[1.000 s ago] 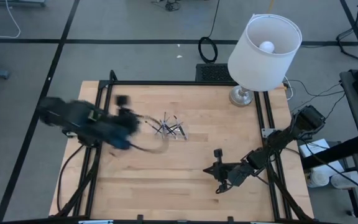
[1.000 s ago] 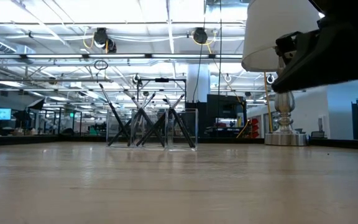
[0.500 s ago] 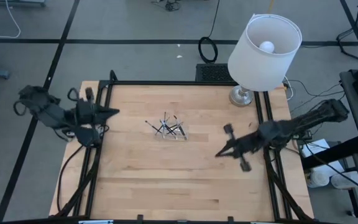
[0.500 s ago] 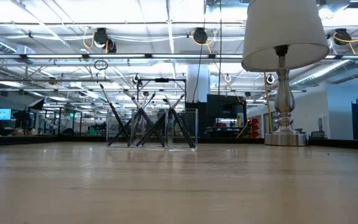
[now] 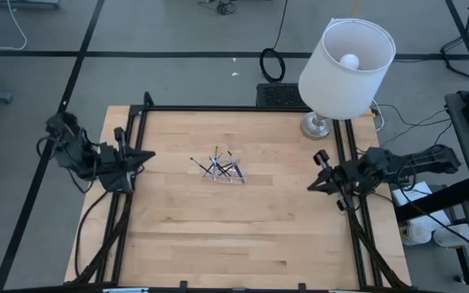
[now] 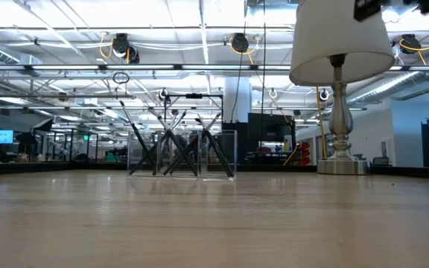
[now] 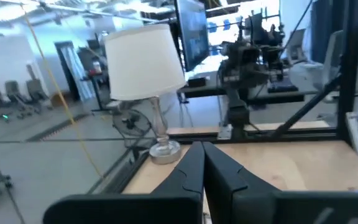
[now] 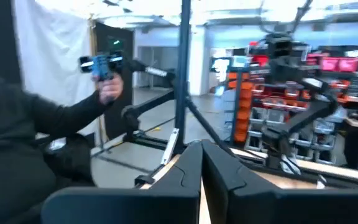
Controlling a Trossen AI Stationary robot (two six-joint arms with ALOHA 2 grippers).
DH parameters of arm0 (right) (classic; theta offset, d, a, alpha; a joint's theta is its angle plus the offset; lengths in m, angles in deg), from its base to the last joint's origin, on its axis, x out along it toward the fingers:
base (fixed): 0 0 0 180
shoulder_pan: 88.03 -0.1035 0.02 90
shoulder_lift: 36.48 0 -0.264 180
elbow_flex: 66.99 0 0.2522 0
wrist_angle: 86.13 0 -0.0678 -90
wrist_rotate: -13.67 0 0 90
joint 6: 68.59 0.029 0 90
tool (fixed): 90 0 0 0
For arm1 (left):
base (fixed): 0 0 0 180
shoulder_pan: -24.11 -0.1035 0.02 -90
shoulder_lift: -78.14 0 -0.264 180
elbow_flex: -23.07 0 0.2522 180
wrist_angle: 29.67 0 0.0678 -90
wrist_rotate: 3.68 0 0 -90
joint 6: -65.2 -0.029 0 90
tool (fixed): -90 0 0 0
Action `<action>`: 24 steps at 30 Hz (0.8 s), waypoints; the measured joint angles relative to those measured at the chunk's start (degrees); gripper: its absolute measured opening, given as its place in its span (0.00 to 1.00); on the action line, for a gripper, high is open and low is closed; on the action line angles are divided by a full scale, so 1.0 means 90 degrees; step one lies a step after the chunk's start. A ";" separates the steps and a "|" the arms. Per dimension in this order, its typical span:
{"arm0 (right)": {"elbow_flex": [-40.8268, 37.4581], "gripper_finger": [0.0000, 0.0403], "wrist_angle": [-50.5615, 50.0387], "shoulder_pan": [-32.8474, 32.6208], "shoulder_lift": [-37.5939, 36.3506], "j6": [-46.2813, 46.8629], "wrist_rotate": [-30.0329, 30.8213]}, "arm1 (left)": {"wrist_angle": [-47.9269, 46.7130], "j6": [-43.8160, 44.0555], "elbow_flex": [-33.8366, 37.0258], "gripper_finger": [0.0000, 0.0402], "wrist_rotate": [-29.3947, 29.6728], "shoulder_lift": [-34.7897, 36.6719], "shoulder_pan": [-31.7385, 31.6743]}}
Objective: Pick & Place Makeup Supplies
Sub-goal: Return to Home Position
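Both my arms are matte black all over. My left arm (image 5: 80,150): chunky segmented links, lumpy joint housings, a black cable (image 5: 92,216) looping off near its base. My right arm (image 5: 414,161): same build, longer slim links. My left hand (image 5: 148,153) and right hand (image 5: 311,185): each is a short crossbar carrying two fingers that taper to a wedge. Wrist views up close: left fingers (image 7: 188,168) are flat, angular dark slabs with bevelled edges, seated on a wide black rail (image 7: 123,208). The right fingers (image 8: 188,165) are identical. Screws and markings are too small to tell.
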 joint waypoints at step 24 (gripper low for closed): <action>-0.2330 0.00 -0.0090 0.0002 -0.2901 0.0227 0.1648 | 0.4100 -0.1643 0.3565 0.00 0.0980 0.0331 0.2117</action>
